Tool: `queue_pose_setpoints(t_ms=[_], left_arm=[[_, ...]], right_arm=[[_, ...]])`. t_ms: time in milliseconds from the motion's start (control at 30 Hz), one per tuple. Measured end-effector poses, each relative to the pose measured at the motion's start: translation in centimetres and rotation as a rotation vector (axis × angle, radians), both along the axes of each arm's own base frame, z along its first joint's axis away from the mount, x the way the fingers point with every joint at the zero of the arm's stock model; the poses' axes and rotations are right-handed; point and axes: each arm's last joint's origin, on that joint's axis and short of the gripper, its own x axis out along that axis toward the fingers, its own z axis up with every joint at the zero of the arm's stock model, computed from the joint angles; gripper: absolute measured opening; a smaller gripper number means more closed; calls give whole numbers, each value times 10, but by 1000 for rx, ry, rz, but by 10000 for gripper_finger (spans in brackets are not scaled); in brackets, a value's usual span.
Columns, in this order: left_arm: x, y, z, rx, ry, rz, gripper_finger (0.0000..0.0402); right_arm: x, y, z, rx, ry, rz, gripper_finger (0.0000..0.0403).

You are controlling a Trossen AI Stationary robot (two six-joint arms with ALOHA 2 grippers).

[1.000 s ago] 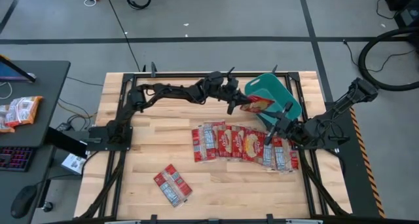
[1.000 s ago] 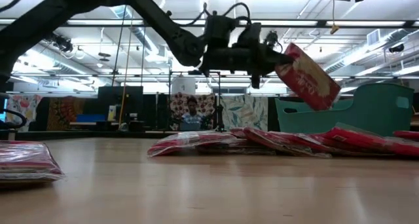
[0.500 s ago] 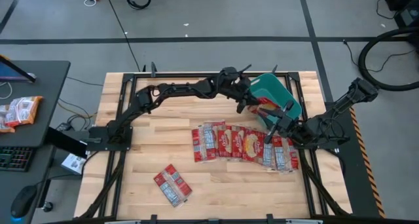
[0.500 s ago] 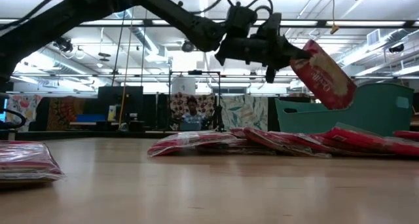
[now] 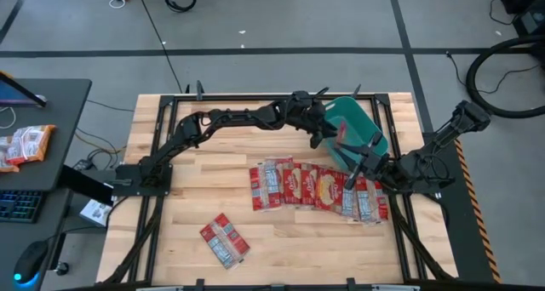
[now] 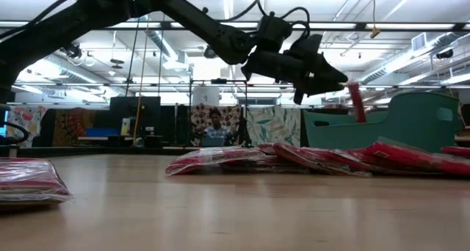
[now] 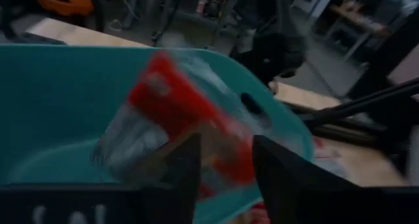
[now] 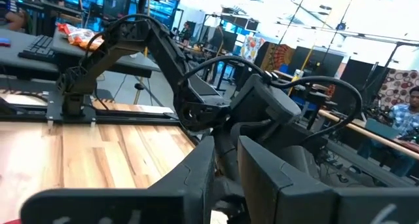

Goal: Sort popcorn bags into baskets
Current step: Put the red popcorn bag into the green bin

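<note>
The teal basket [image 5: 358, 125] stands at the table's far right, and the low view shows it too [image 6: 415, 122]. My left gripper [image 5: 328, 136] hangs open over its left rim, fingers [image 7: 186, 168] apart. Just beyond the fingertips a red popcorn bag [image 6: 358, 102] drops on edge into the basket, clear of the fingers; it is blurred in the left wrist view [image 7: 173, 112]. A row of several overlapping bags [image 5: 311, 189] lies on the table in front of the basket. My right gripper [image 5: 359, 161] waits above the basket's front part, slightly open with nothing between its fingers [image 8: 196, 178].
One more bag lies near the table's front left, also seen in the low view [image 6: 29, 181]. A desk with orange packets [image 5: 25, 145] stands off the table's left side. A person [image 6: 215, 128] sits in the room beyond the far edge.
My left gripper has carried a bag toward the table's right edge, over the basket, then opened and let go. The bag, first held tilted above the rim, now falls on edge into the basket.
</note>
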Motion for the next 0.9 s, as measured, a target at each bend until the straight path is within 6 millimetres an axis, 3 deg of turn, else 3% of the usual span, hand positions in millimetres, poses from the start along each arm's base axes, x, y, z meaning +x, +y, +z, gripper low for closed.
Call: queue_pose_setpoints(t_ms=[133, 267, 400, 567, 733, 900], left_arm=[[-5, 9, 9, 111, -9, 32, 180], [-19, 20, 32, 223, 36, 99, 187], [-32, 22, 40, 287, 158, 110, 187], [-46, 9, 52, 349, 271, 13, 180], [-49, -8, 48, 440, 355, -97, 172], [-42, -35, 47, 739, 387, -157, 172]], right_arm=[[0, 1, 0, -2, 1, 6, 74], [-1, 1, -1, -9, 12, -6, 74], [0, 1, -1, -13, 18, -6, 74], [0, 1, -2, -18, 24, -6, 74], [0, 1, -2, -19, 26, -6, 74], [0, 1, -3, -24, 35, -11, 74]])
